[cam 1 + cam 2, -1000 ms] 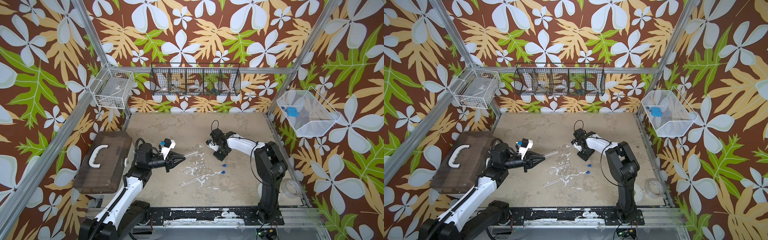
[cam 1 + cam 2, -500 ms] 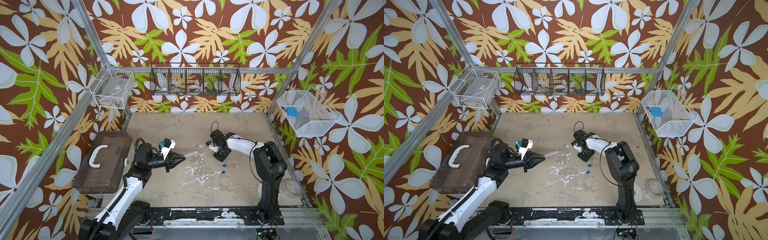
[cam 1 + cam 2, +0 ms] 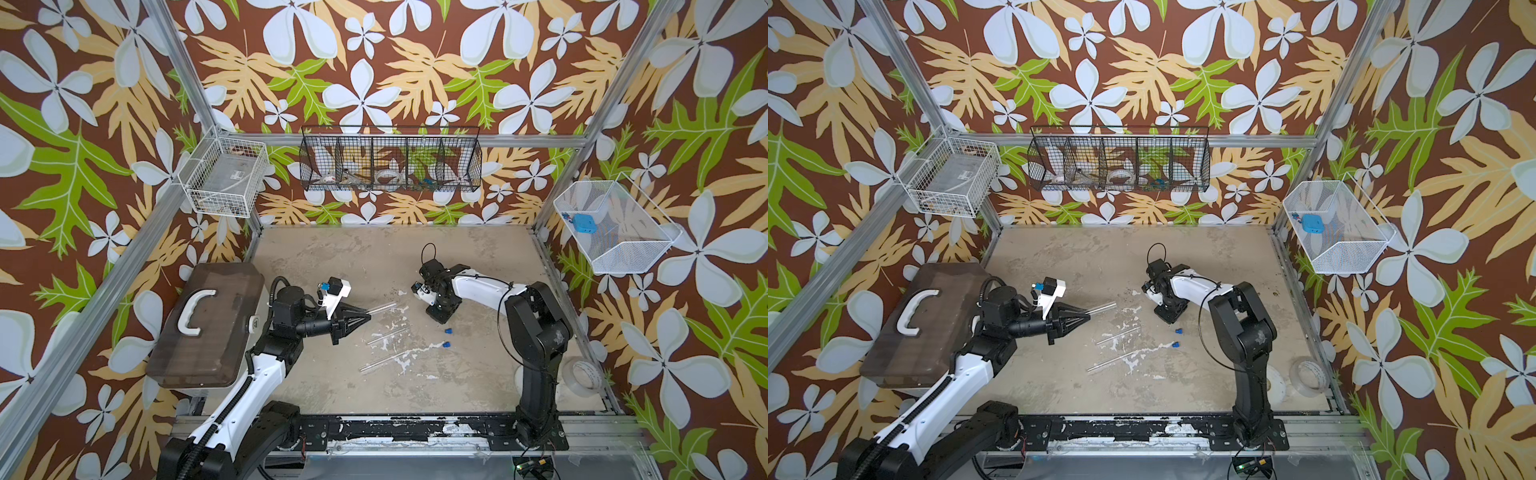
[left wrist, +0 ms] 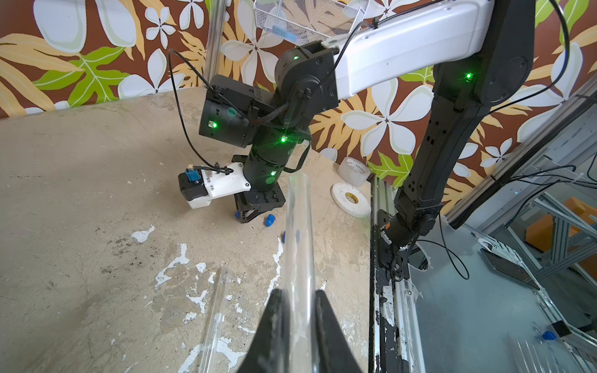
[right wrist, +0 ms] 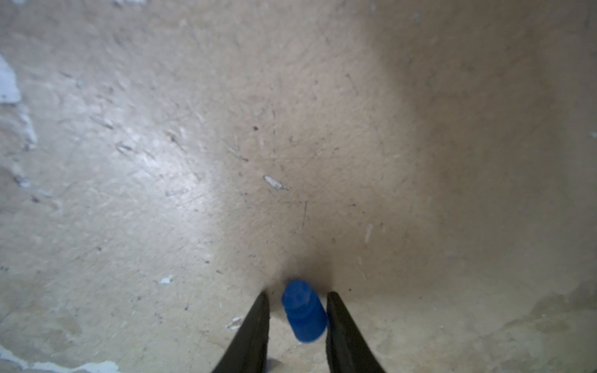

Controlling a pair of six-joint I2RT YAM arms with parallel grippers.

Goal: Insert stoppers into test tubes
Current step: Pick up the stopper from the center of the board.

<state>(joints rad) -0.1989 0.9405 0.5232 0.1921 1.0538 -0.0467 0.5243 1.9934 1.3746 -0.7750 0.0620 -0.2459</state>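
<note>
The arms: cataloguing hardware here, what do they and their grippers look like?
Left arm and right arm: black joints, white link shells, black cables. Left gripper and right gripper: black, tapered, white camera mounts. Green lights dot the right arm.

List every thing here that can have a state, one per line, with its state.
Left gripper: jaws shut.
Held tube: clamped by left gripper, unstoppered.
Lying tubes: both flat on table, unstoppered.
Right gripper: jaws open.
Straddled stopper: on table between right jaws, unclamped.
Loose stoppers: both on table, unused.
Brown case: closed.

No legible text found. Tape roll (image 4: 354, 168): faint print, unreadable. Green sticker (image 4: 231, 112), well apart from roll: unreadable.
</note>
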